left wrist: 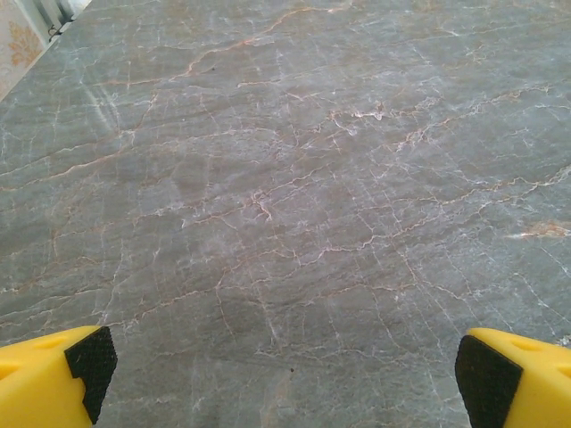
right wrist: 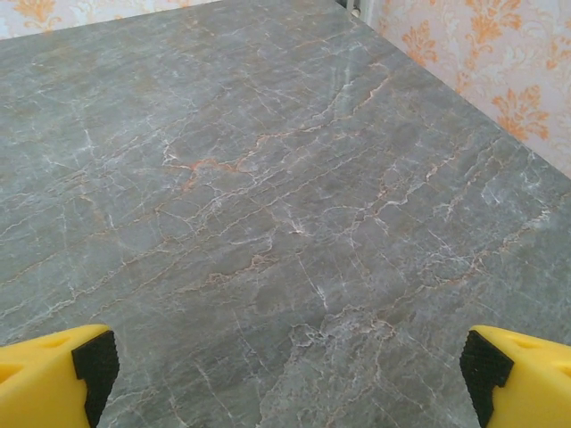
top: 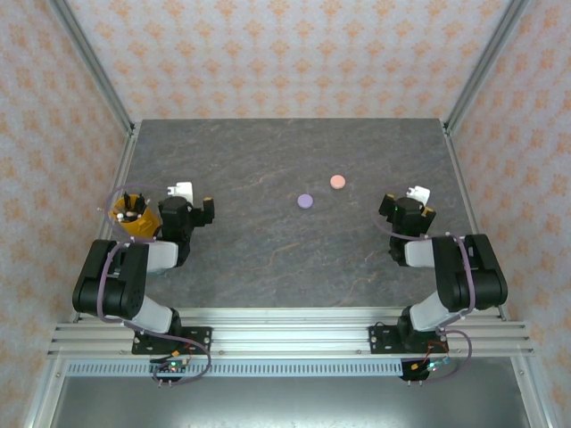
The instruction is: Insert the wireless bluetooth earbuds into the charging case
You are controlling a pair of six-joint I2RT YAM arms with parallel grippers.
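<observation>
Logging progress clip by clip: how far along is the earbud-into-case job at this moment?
Done: nothing visibly. The lilac case and pink case lie apart mid-table, too small to tell whether open or filled. In hand: nothing; the left gripper and right gripper are both open over bare table, off to either side of the cases. Left: seemingly the whole job, picking up and seating the earbuds.

**Left arm** and **right arm**: black rounded joint housings joined by pale grey tubular links, each trailed by a thin lilac cable. Each has a black base plate with a small wired circuit board below it and a white camera block at the wrist. **Left gripper** and **right gripper**: bright yellow plastic fingers faced with black pads.
</observation>
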